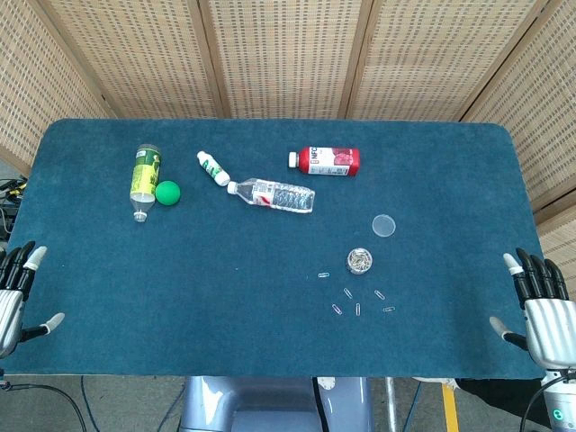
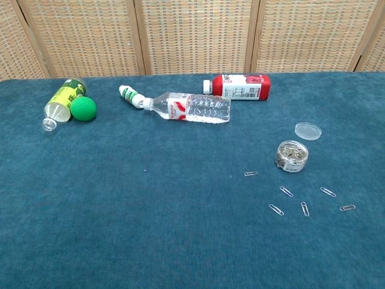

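Hovering above the near corners of the blue table (image 1: 270, 297), both hands show only in the head view. The left hand (image 1: 16, 292) is at the table's near left edge, fingers spread and holding nothing. The right hand (image 1: 540, 310) is at the near right edge, likewise spread wide and empty. Nearest to the right hand, ahead of it and towards the left hand, lie scattered paper clips (image 1: 357, 309), with an open jar of clips (image 1: 360, 260) just beyond them and its clear lid (image 1: 384, 225) further off. Well ahead of the left hand lie a green-labelled bottle (image 1: 144, 178) and a green ball (image 1: 167, 192) touching it. Farther out between the hands lie a small white bottle (image 1: 213, 168), a clear water bottle (image 1: 273, 194) and a red bottle (image 1: 326, 161).

From the chest view neither hand appears. The paper clips (image 2: 305, 208) lie loose before the jar (image 2: 292, 156), the lid (image 2: 308, 130) just behind it; all bottles lie on their sides.
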{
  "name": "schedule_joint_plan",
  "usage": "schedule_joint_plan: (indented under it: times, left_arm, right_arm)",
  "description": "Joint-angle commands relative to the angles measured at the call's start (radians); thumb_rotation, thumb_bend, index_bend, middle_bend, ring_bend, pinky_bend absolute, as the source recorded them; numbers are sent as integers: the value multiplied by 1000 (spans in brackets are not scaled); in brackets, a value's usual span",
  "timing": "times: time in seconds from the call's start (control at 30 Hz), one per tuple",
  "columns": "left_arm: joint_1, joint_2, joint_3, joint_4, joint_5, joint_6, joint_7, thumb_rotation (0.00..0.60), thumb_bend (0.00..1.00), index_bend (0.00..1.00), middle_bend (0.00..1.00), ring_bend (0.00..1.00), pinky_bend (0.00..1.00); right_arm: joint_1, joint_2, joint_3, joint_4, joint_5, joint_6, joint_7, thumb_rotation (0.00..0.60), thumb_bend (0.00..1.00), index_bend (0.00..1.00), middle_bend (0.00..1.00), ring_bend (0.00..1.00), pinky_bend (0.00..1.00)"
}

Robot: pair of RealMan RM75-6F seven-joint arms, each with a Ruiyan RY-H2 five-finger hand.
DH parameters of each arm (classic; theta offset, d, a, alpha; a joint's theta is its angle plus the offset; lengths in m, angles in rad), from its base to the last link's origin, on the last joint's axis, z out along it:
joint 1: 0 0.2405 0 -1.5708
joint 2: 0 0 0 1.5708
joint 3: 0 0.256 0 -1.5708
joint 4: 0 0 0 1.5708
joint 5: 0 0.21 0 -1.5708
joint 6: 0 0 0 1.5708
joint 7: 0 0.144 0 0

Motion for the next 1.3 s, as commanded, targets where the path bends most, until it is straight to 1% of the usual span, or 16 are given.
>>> schedule_joint_plan:
  times: [0.03, 0.17, 0.23, 0.27, 0.33, 0.37, 0.4, 0.47, 0.53, 0.57, 0.63, 0.77, 1.07, 1.3]
  left_arm:
    - [-1, -2, -1, 1, -4, -4, 3, 600, 0, 0, 0, 0, 0]
    - [-1, -5, -3, 2, -6, -2, 9, 600, 0, 0, 0, 0, 0]
    - [-3, -8, -5, 2, -9, -6, 13, 600, 0, 0, 0, 0, 0]
    - [-4, -9, -5, 2, -10, -7, 14, 600, 0, 0, 0, 0, 0]
    - [-5, -11, -6, 2, -13, -10, 18, 600, 0, 0, 0, 0, 0]
    - [-6, -12, -7, 2, -14, -10, 19, 600, 0, 0, 0, 0, 0]
    - [-6, -13, -7, 2, -15, -11, 21, 600, 0, 0, 0, 0, 0]
    - [-8, -16, -9, 3, -22, -17, 24, 600, 0, 0, 0, 0, 0]
    - [-10, -17, -11, 4, -28, -21, 26, 600, 0, 0, 0, 0, 0]
    - [-10, -18, -12, 5, -30, -23, 27, 600, 0, 0, 0, 0, 0]
    - [-13, -20, -14, 8, -38, -30, 28, 600, 0, 0, 0, 0, 0]
    - [-16, -24, -16, 15, -45, -37, 28, 600, 0, 0, 0, 0, 0]
    - [-21, -26, -18, 22, -53, -48, 22, 600, 0, 0, 0, 0, 0]
    - [-23, -28, -18, 23, -56, -50, 24, 600, 0, 0, 0, 0, 0]
  right_arm:
    - [4, -2, -6, 4, -1, -13, 5, 600, 0, 0, 0, 0, 0]
    - [27, -3, -20, -7, -6, -70, 30, 600, 0, 42, 0, 0, 0]
    - [68, -4, -27, -6, -29, -134, 48, 600, 0, 65, 0, 0, 0]
    - [77, -3, -27, -5, -29, -148, 53, 600, 1, 76, 0, 0, 0]
    - [113, -6, -28, -12, -37, -204, 81, 600, 25, 103, 0, 0, 0]
    - [127, -7, -28, -15, -39, -224, 96, 600, 46, 119, 0, 0, 0]
    - [146, -9, -27, -20, -39, -254, 122, 600, 96, 156, 0, 0, 0]
    - [190, -32, -20, -38, -31, -319, 180, 600, 210, 272, 0, 0, 0]
    - [220, -52, -12, -33, -17, -363, 188, 600, 270, 354, 0, 0, 0]
    - [233, -64, -10, -29, -8, -385, 180, 600, 288, 374, 0, 0, 0]
    - [269, -110, -3, -11, 24, -444, 133, 600, 306, 383, 0, 0, 0]
    - [298, -188, 8, 13, 89, -492, 67, 600, 356, 415, 0, 0, 0]
    - [328, -295, -1, 76, 172, -535, -48, 600, 363, 450, 0, 0, 0]
    - [332, -336, -13, 112, 191, -533, -78, 600, 363, 455, 0, 0, 0]
